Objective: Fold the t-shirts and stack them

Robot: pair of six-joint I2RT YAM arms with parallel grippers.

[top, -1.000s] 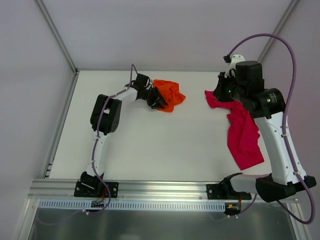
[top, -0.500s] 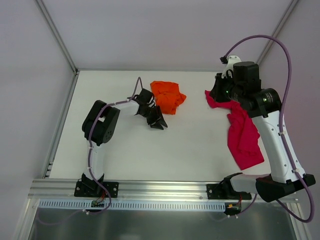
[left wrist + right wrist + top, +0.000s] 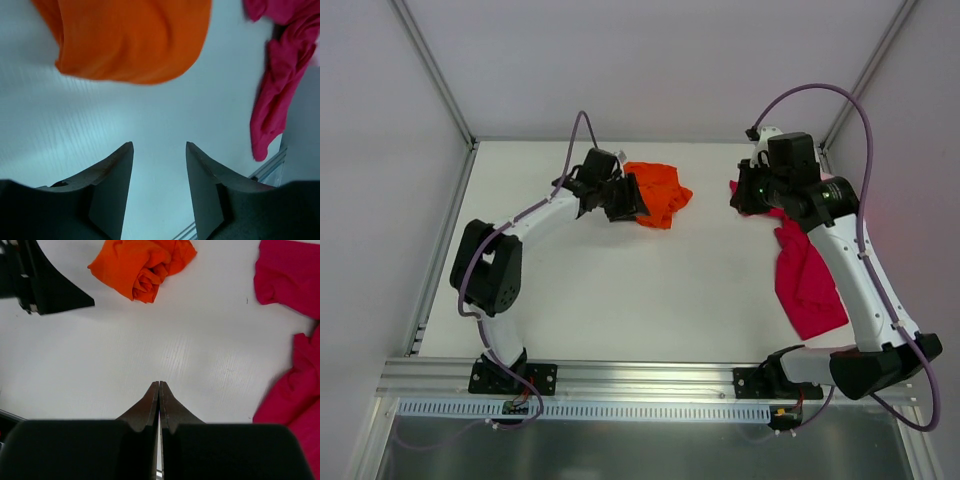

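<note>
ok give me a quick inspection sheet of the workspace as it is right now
surface: white table, faint scuffs in the right wrist view
job's things: orange t-shirt crumpled at the far middle; magenta t-shirt sprawled unfolded along the right side; nothing folded or stacked; a pale pink cloth also partly in view at the far right, behind the right arm
clutter: nothing seen
grippers: left gripper fingers apart and empty, orange t-shirt just ahead of them; right gripper fingers shut on nothing, over bare table beside the magenta t-shirt
cables: purple cables loop off both wrists
surroundings: plain white walls; metal rail at the near edge
</note>
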